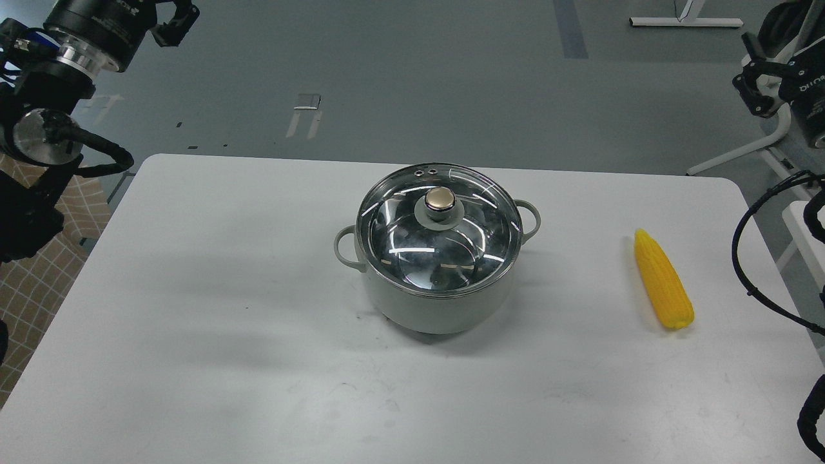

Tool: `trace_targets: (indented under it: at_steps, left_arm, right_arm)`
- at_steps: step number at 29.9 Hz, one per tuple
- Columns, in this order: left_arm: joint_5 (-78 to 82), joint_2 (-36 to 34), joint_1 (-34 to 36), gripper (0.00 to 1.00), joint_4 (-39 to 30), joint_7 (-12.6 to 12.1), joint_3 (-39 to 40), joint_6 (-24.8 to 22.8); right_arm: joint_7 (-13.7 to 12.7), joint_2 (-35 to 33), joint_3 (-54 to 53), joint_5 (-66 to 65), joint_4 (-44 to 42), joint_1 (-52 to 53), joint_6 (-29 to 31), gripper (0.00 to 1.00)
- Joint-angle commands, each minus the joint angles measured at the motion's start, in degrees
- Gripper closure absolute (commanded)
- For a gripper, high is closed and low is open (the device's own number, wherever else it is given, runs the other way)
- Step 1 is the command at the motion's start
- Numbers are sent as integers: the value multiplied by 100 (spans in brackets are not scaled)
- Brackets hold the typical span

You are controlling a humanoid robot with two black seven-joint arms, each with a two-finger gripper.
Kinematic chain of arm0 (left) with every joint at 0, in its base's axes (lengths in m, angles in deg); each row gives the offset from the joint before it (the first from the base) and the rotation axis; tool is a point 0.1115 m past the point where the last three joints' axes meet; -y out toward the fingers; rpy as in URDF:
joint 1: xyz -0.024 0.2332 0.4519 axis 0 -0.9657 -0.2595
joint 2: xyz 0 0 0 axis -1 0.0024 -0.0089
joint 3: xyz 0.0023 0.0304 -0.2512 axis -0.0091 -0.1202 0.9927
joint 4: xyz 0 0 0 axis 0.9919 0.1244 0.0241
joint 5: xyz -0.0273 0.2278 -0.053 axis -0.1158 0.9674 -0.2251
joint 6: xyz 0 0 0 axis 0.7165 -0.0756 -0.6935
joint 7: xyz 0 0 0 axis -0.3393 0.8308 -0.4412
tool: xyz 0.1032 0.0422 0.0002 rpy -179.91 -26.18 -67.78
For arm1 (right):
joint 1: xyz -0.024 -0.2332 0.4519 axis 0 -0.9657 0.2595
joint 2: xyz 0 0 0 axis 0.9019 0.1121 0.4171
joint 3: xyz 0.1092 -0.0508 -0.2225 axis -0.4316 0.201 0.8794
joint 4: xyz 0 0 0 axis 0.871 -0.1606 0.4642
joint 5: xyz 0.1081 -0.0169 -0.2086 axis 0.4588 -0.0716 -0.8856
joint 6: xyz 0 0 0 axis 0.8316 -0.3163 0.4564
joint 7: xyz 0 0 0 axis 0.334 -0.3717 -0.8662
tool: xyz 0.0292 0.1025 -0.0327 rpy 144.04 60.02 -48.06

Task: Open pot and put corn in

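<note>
The pale grey-green pot [433, 308] stands in the middle of the white table, with a loop handle on each side. A glass lid [399, 225] with a gold knob [440, 199] sits on its rim, so the pot is closed. The yellow corn [664, 281] lies on the table to the right of the pot, its narrow tip pointing away from me. My left gripper [175, 22] hangs high at the far left, well away from the pot, dark and cut off by the frame edge. At the far right my right gripper [751, 77] is raised beyond the corn, its fingers apart and holding nothing.
The table [193, 290] has rounded far corners, and grey floor lies beyond it. A white stand [741, 151] and black cables [741, 258] are at the right edge. Tiled flooring shows past the table's left edge.
</note>
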Motion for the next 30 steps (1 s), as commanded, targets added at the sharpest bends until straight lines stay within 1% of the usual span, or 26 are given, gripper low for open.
trace_targets:
  at_steps: [1, 5, 10, 15, 19, 22, 23, 24, 26, 27, 28, 29, 30]
  left_arm:
    - [2, 5, -27, 2, 8, 8, -10, 24]
    - [2, 40, -36, 2, 96, -9, -10, 33]
    - [2, 58, 34, 2, 246, -9, 17, 164]
    - [2, 58, 25, 2, 228, 17, 34, -72]
    - [212, 41, -27, 3, 140, 17, -36, -90]
    - [1169, -117, -36, 3, -176, 70, -54, -82]
    - [1693, -214, -36, 3, -403, 70, -54, -64]
    - [1699, -214, -36, 3, -405, 70, -54, -64]
    - [2879, -363, -45, 4, -1122, 78, -54, 15]
    - [3216, -399, -45, 5, -1300, 70, -54, 59]
    - [3915, -434, -45, 8, -1623, 70, -45, 181]
    - [4592, -417, -27, 8, -1896, 70, -45, 295]
    - [4599, -417, -27, 8, -1899, 70, -45, 296]
  right_arm:
    - [1, 11, -5, 9, 16, -57, 0, 0]
    - [1, 2, -14, 10, 60, -40, 0, 0]
    - [-43, -85, -22, 10, 51, -48, 0, 0]
    - [-60, -270, -22, 10, 69, -75, 0, 0]
    - [-52, -288, -22, 18, 86, -92, 0, 0]
    - [-52, -288, -22, 18, 95, -127, 0, 0]
    - [-52, -288, -31, 18, 95, -136, 0, 0]
    - [-52, -288, -31, 18, 95, -136, 0, 0]
    - [-52, -279, -40, 18, 139, -154, 0, 0]
    - [-52, -279, -49, 18, 156, -163, 0, 0]
    - [-52, -279, -49, 18, 191, -215, 0, 0]
    - [-52, -279, -66, 18, 218, -241, 0, 0]
    - [-52, -279, -66, 18, 218, -242, 0, 0]
